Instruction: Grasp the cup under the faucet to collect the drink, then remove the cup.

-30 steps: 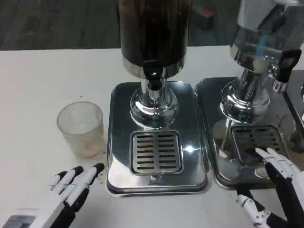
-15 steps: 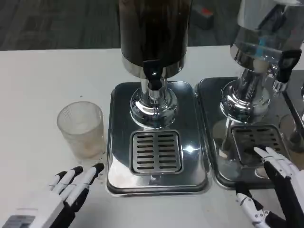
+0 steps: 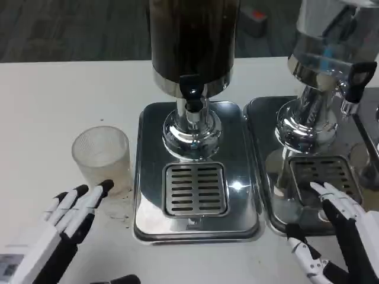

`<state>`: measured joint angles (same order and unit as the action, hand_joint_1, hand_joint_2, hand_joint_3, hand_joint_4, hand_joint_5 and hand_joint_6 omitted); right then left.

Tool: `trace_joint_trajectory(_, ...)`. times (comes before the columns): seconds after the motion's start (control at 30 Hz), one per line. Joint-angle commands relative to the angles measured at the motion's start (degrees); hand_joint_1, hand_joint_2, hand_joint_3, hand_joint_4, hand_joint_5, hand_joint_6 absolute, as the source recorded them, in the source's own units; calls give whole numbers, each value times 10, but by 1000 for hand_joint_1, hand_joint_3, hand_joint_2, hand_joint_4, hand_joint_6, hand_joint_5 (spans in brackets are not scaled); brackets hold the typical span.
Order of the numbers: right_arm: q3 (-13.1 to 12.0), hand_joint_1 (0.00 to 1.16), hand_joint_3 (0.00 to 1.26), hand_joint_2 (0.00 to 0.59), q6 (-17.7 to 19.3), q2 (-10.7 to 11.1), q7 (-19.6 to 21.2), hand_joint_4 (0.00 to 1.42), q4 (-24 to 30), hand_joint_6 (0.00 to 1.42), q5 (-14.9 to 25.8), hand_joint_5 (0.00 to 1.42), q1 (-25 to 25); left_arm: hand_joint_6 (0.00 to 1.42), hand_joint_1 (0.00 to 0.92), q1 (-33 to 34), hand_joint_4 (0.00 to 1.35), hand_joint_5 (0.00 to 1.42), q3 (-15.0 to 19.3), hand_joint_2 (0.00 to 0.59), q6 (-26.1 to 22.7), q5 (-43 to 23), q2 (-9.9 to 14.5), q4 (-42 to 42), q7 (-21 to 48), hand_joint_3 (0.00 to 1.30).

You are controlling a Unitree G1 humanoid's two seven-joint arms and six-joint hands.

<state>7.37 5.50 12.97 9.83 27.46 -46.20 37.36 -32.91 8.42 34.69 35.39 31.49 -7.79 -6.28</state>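
Observation:
A clear ribbed cup point(image 3: 102, 158) stands upright on the white table, left of the steel drip tray point(image 3: 151, 177), not under the faucet. The dark drink dispenser point(image 3: 192, 41) rises at the tray's back, its black faucet point(image 3: 190, 94) above the slotted grate point(image 3: 195, 189). My left hand point(image 3: 65, 222) lies open just in front of the cup, fingertips close to its base without touching. My right hand point(image 3: 340, 231) is open at the lower right, fingers spread over the front of the second tray.
A second dispenser point(image 3: 328, 65) with a black tap point(image 3: 357, 80) stands on its own steel tray point(image 3: 267, 195) at the right. Bare white table stretches to the left and behind the cup.
My left hand has slid left and slightly back toward the cup's front. My right hand has shifted a little left. The cup has not moved.

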Motion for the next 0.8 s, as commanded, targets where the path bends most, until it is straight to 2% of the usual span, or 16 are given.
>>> trace_joint_trajectory(0.03, 2, 311, 208, 423, -3, -5, 6, 147, -2, 301, -4, 144, -4, 1, 0, 22, 0, 0, 10, 51, 15, -24, -3, 25, -18, 0)
trace_joint_trajectory(0.3, -5, 330, 215, 416, 1, 0, -2, 172, -13, 317, 11, 144, -11, 30, 5, 60, 0, 0, 14, 30, 3, -56, -9, 53, -15, 0)
trace_joint_trajectory(0.53, -10, 337, 219, 416, -1, 8, -10, 192, -14, 321, 22, 158, -19, 110, 125, 96, 0, 41, 17, 18, -12, -80, -24, 78, -20, 0)
trace_joint_trajectory(0.67, -8, 339, 226, 422, -6, 8, -15, 217, -16, 321, 27, 169, -22, 135, 150, 125, 0, 77, 18, 18, -22, -81, -34, 87, -28, 0)
trace_joint_trajectory(0.8, -6, 340, 228, 422, -8, 6, -16, 228, -17, 321, 30, 179, -22, 148, 152, 146, 0, 89, 15, 17, -28, -83, -35, 98, -22, 0)
